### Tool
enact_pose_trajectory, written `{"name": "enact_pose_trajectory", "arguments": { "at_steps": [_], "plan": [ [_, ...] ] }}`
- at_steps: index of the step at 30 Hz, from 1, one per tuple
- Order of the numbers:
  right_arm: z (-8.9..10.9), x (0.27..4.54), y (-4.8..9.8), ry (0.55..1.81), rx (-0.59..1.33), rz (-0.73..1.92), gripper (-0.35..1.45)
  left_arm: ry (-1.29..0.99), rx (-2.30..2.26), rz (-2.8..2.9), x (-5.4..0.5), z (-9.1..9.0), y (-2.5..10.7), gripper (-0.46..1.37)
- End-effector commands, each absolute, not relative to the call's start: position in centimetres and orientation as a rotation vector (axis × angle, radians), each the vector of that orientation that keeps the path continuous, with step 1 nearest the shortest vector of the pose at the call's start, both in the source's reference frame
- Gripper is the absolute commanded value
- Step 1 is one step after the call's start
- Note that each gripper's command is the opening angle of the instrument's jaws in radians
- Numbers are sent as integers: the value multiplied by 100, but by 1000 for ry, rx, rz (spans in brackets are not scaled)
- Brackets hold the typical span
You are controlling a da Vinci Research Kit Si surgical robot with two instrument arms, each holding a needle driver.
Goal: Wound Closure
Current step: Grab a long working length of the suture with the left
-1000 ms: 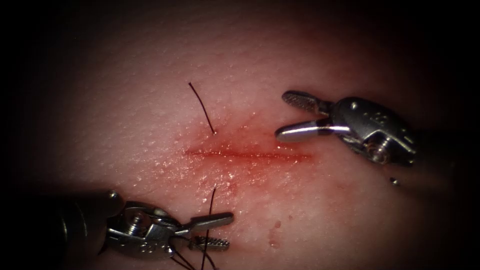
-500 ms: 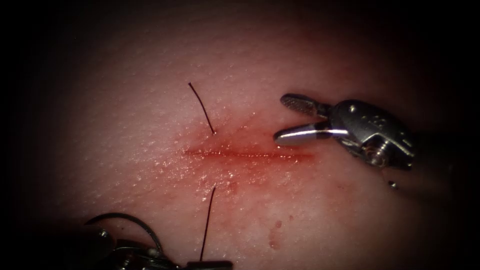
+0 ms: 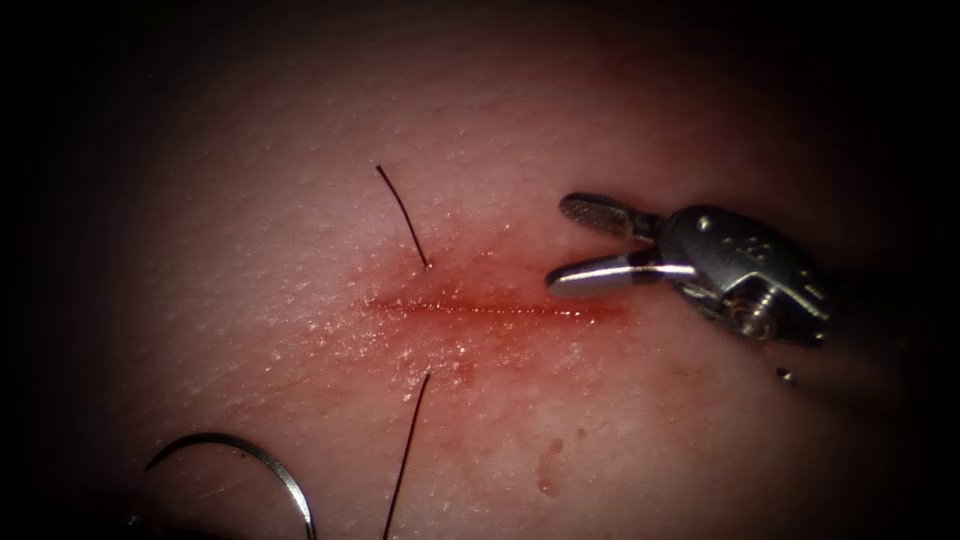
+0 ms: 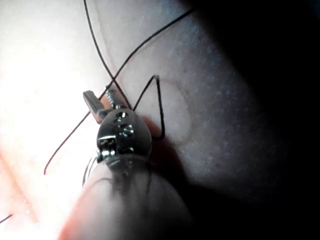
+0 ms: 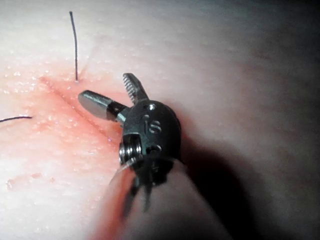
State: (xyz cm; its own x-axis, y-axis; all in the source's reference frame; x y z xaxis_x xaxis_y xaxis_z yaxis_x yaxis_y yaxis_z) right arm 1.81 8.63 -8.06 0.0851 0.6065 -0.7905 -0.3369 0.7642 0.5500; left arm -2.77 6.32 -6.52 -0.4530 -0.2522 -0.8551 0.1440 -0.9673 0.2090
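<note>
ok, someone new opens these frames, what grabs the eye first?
Probably the red cut running across the middle of the tissue, with thread emerging above and below it near its left end. Next, the right gripper, open and holding nothing, hovers at the cut's right end. The curved needle arcs at the endoscope view's lower left, out of the tissue.

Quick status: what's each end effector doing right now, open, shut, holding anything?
Left end effector: jaws look apart with thread running between them; grip cannot be told.
Right end effector: open, holding nothing, just above the cut's right end.
</note>
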Motion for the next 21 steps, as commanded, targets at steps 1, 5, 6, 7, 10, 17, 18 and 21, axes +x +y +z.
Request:
{"name": "enact_pose_trajectory", "arguments": {
  "at_steps": [1, 5, 6, 7, 10, 17, 18, 21],
  "plan": [
    [-805, 181, 863, 1311, 257, 710, 140, -156, 1490, -2488, -278, -654, 632, 10],
    [-804, 182, 861, 1312, 259, 713, 140, -154, 1491, -2481, -276, -666, 628, 9],
    [-804, 182, 860, 1312, 263, 718, 140, -150, 1493, -2480, -274, -669, 627, 8],
    [-804, 182, 860, 1313, 265, 716, 140, -152, 1492, -2475, -272, -672, 625, 6],
    [-804, 182, 860, 1316, 263, 716, 140, -150, 1493, -2470, -268, -680, 620, -14],
    [-805, 183, 859, 1318, 266, 714, 139, -90, 1438, -2414, -267, -681, 633, -35],
    [-806, 183, 859, 1318, 266, 714, 139, -94, 1432, -2404, -267, -680, 636, -35],
    [-807, 184, 858, 1319, 267, 713, 139, -101, 1447, -2405, -265, -677, 650, -35]
  ]
}}
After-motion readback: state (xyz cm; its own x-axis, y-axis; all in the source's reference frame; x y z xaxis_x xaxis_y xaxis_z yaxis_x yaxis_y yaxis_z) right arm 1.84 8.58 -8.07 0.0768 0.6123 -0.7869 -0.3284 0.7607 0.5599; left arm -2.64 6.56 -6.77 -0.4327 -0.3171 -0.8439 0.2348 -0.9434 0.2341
